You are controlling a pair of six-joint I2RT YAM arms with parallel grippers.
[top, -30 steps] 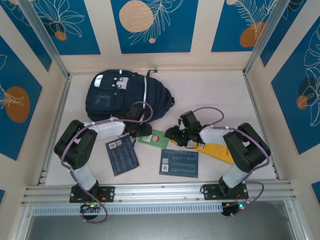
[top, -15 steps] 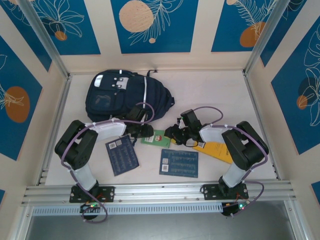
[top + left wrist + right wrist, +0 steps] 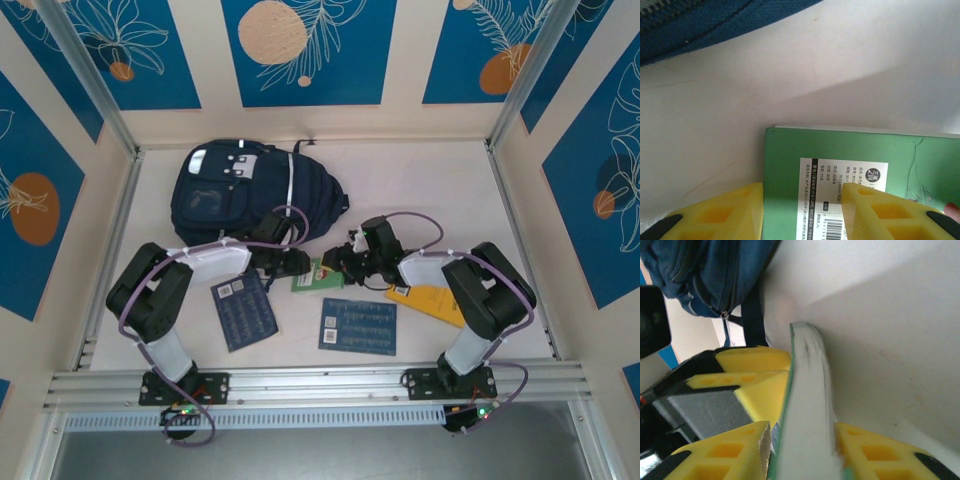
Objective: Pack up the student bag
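Top external, bag: the student bag (image 3: 250, 190) lies at the back of the table (image 3: 430, 190), left of centre, front pockets up.
Top external, grippers: the left gripper (image 3: 298, 262) and right gripper (image 3: 336, 264) meet at a green notebook (image 3: 318, 277), just beside the bag. Their jaw gaps are too small to judge here.
Top external, nearer: left blue notebook (image 3: 243, 310), right blue notebook (image 3: 358, 325).
Left wrist: the yellow fingers (image 3: 715, 215) stand partly apart over the notebook's cover and barcode label (image 3: 842, 172), gripping nothing.
Right wrist: the 2 pads (image 3: 875, 455) are closing on both faces of the notebook, seen edge-on; the bag's zip (image 3: 726, 315) is behind.
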